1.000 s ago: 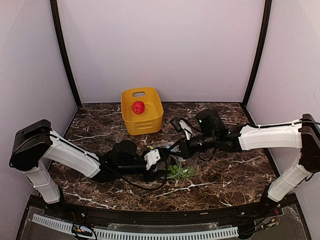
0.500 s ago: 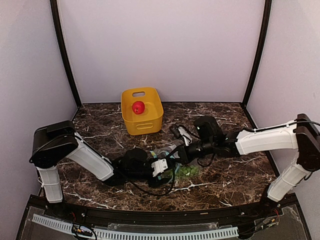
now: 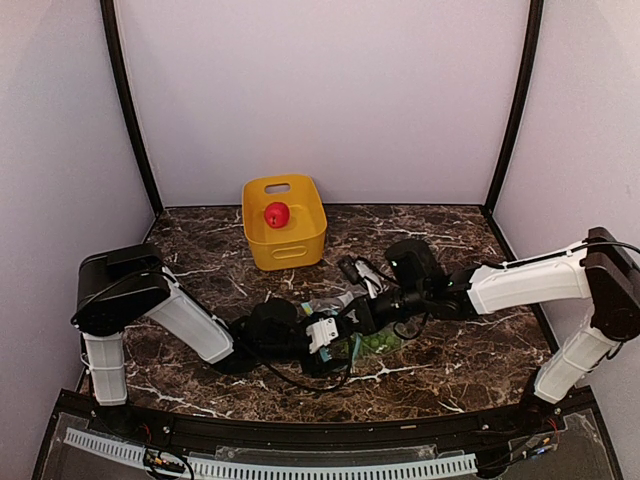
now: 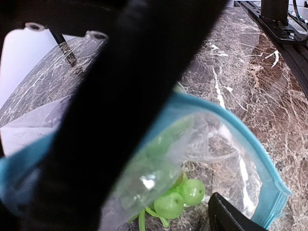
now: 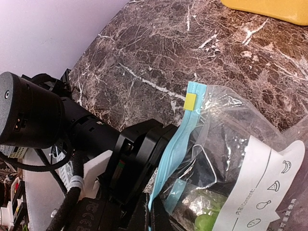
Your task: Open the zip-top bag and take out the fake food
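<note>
The zip-top bag point(image 3: 368, 335) lies on the marble table between both arms, its teal zip mouth point(image 5: 192, 126) open, white label point(image 5: 262, 185) facing up. My left gripper point(image 3: 343, 338) reaches inside the bag with its jaws apart; the green grapes point(image 4: 185, 196) lie between its fingers, not clearly touched. My right gripper point(image 5: 156, 215) is shut on the bag's teal edge and holds it up. The grapes also show in the right wrist view point(image 5: 207, 221). The red round fruit point(image 3: 276, 213) sits in the yellow bin point(image 3: 300, 245). The dark purple fruit is out of view.
The yellow bin stands at the back left of centre, its corner in the right wrist view point(image 5: 269, 7). Both arms meet low over the table's middle. Walls close in the table at the back and sides.
My left arm has moved down, sending its gripper deeper into the bag. My right gripper has drifted slightly left and lower, still holding the bag's edge.
</note>
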